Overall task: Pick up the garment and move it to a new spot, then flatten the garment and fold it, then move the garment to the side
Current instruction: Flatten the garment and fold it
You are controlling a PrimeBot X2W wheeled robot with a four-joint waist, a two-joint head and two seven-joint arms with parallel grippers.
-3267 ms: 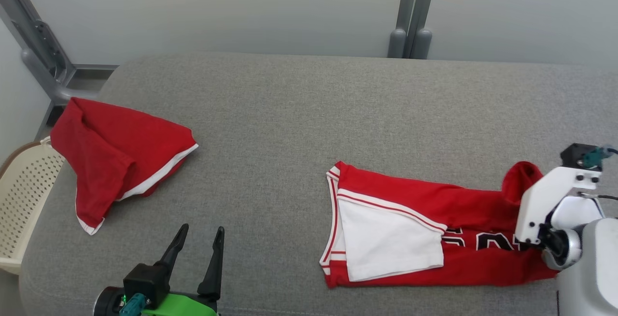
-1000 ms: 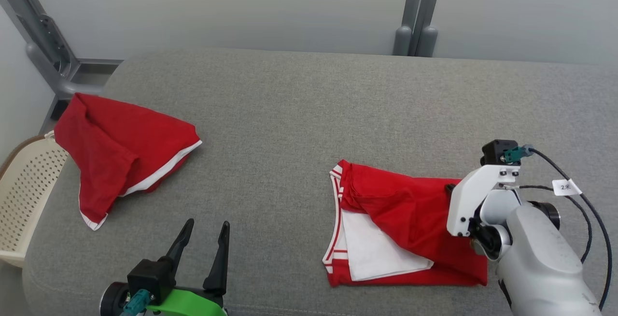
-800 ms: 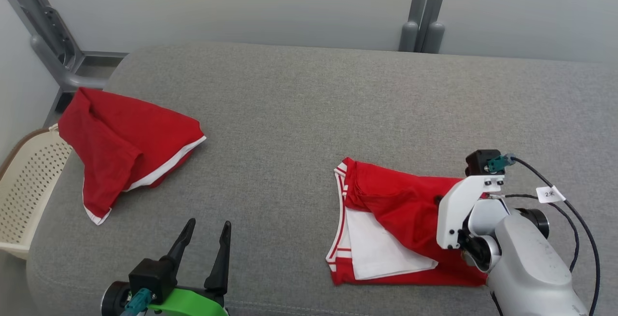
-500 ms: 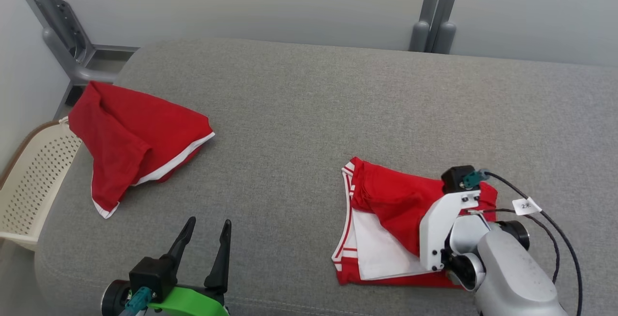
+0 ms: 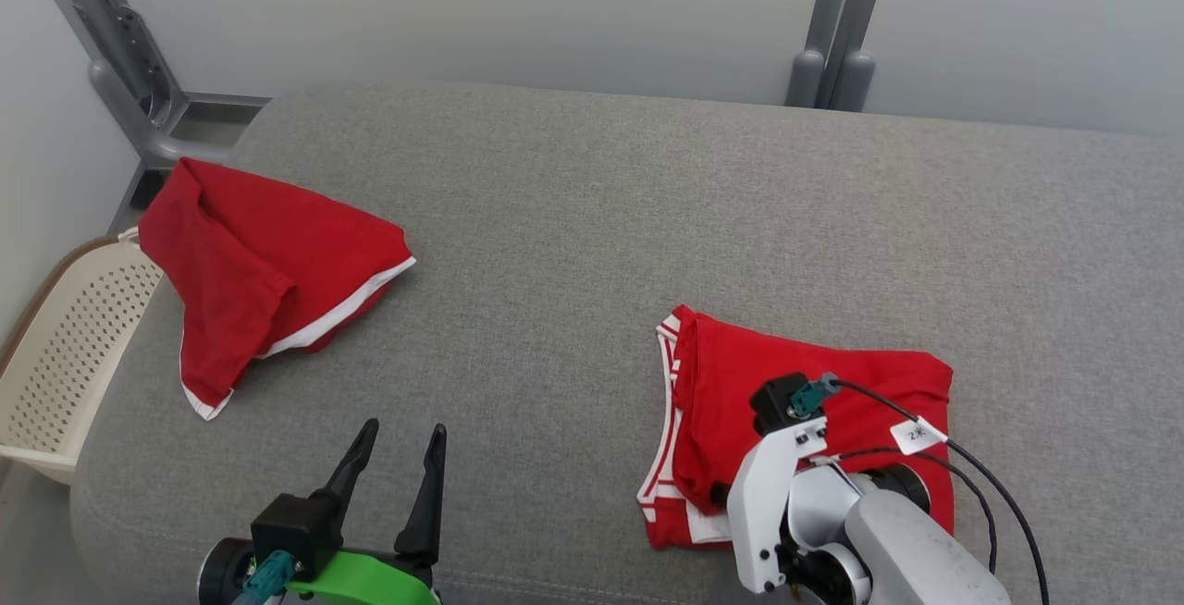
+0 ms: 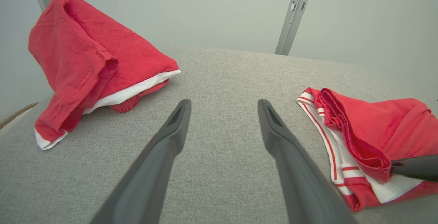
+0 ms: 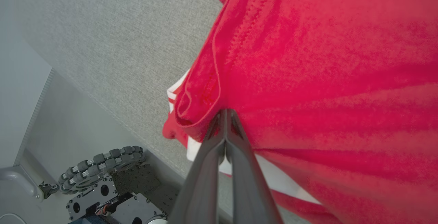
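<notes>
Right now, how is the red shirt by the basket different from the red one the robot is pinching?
The crumpled red shirt lies in a loose heap; the folded red jersey lies flat in a rough rectangle. Nothing touches the shirt, while the right gripper is shut on the jersey's edge. The shirt has a plain white hem band; the jersey has red-and-white striped trim. Both are red and lie on the grey cushion.

We log the left gripper [image 5: 403,426] low and well to the left of the folded garment [image 5: 740,364], fingers spread wide, pointing forward and holding nothing, while the right gripper [image 7: 226,111] angles down over that garment's near left corner, fingers pressed tight together and pinching its red hem.
</notes>
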